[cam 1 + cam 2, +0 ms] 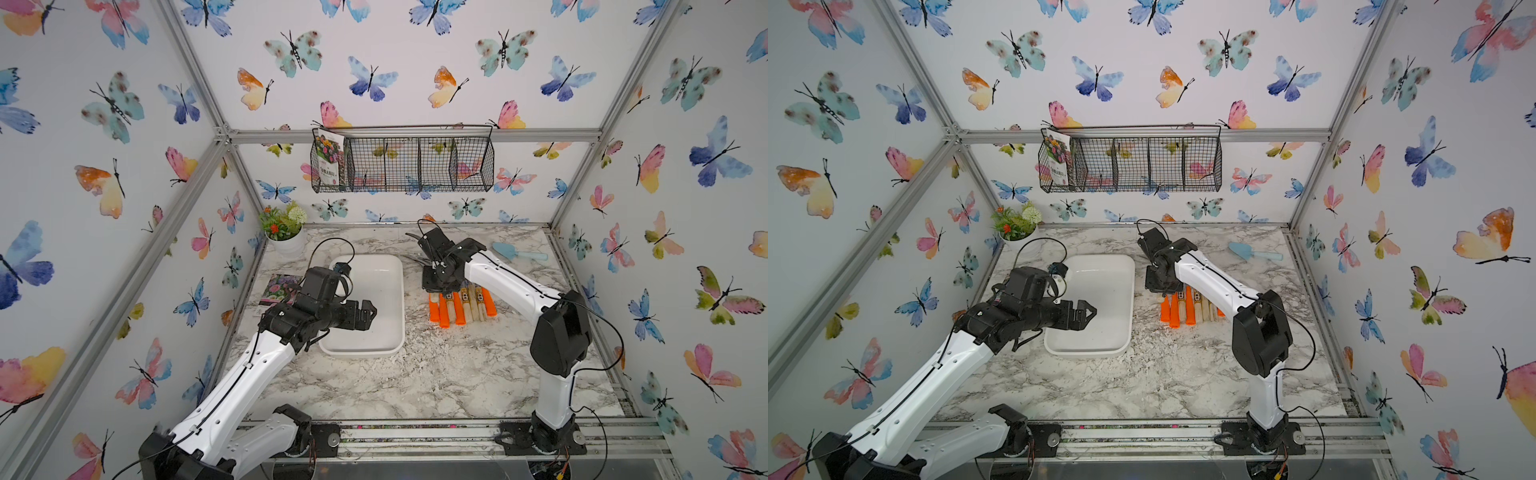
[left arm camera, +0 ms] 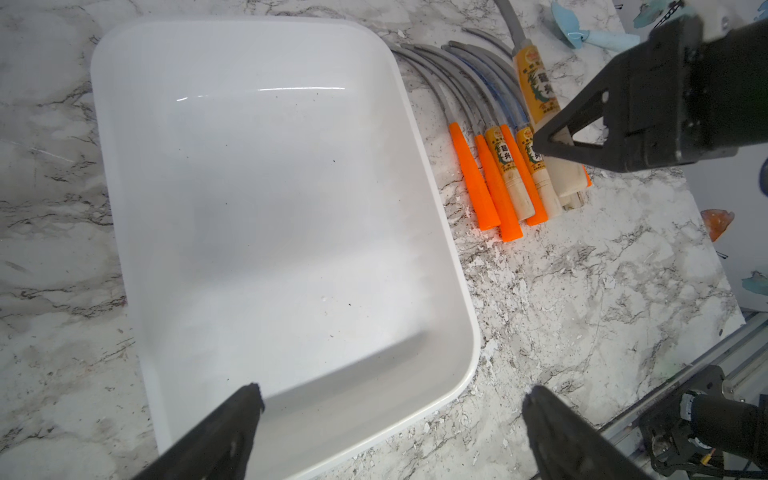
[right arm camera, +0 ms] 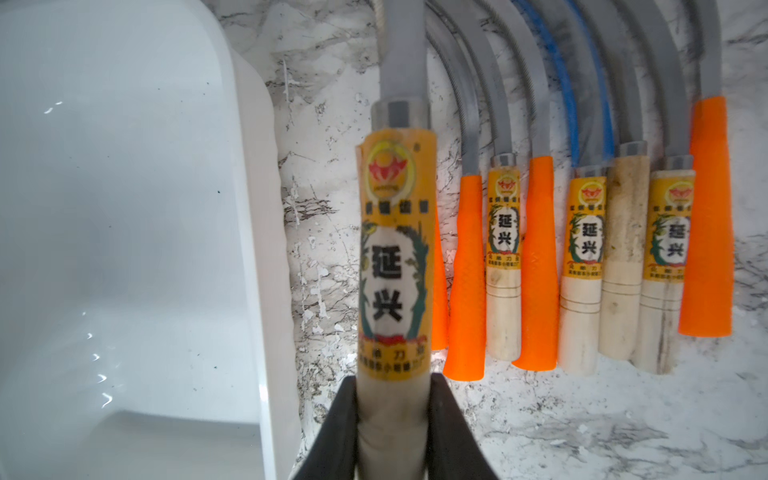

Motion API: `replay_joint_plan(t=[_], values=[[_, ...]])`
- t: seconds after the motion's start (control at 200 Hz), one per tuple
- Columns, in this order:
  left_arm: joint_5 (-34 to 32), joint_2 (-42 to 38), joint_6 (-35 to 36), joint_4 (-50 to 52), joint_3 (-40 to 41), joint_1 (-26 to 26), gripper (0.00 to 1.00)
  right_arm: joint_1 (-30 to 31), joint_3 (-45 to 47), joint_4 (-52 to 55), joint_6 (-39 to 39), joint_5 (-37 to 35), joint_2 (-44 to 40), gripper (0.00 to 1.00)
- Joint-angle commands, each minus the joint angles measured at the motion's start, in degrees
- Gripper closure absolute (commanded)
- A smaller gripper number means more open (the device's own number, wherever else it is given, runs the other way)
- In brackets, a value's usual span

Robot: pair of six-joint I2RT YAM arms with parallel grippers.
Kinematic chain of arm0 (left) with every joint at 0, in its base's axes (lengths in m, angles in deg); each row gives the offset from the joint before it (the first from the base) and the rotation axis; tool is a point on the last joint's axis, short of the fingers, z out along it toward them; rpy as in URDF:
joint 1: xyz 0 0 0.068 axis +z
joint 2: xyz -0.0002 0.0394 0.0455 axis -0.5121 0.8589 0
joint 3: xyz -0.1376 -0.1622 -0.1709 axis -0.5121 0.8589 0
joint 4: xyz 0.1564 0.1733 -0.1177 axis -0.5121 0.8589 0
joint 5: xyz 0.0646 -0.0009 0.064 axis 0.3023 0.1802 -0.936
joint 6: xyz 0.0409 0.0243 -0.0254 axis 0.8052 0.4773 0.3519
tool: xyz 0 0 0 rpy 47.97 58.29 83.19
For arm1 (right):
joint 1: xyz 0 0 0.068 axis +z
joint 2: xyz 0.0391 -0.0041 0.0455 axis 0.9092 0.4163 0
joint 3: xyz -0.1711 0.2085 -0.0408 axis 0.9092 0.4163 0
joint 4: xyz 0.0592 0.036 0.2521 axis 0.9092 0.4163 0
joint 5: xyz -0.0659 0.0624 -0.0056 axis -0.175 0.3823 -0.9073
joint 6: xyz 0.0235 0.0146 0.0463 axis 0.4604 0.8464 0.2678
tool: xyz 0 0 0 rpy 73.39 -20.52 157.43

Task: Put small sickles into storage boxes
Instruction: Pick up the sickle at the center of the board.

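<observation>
One sickle, visibly clamped only in wrist views.

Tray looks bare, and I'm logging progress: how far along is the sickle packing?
Done: nothing; the tray is empty. In hand: the right gripper is shut on one wooden-handled sickle, raised off the table. The left gripper hangs open over the tray. Left: that sickle plus the row beside the tray.
</observation>
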Motion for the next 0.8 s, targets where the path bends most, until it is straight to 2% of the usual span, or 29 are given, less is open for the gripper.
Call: replay_joint_plan(t=[0.0, 0.461, 0.796], values=[[-0.2, -2.1, -1.1, 1.8, -1.4, -0.1, 0.02, 0.3, 1.7, -0.9, 2.6, 1.9, -2.8, 0.99], [0.0, -6.4, -2.8, 4.2, 0.1, -0.1, 0.02, 6.2, 2.9, -3.0, 9.2, 2.5, -3.7, 0.99], [-0.3, -9.0, -3.1, 6.1, 0.6, 0.0, 0.02, 11.4, 3.3, -5.4, 13.0, 3.0, -1.2, 0.99]])
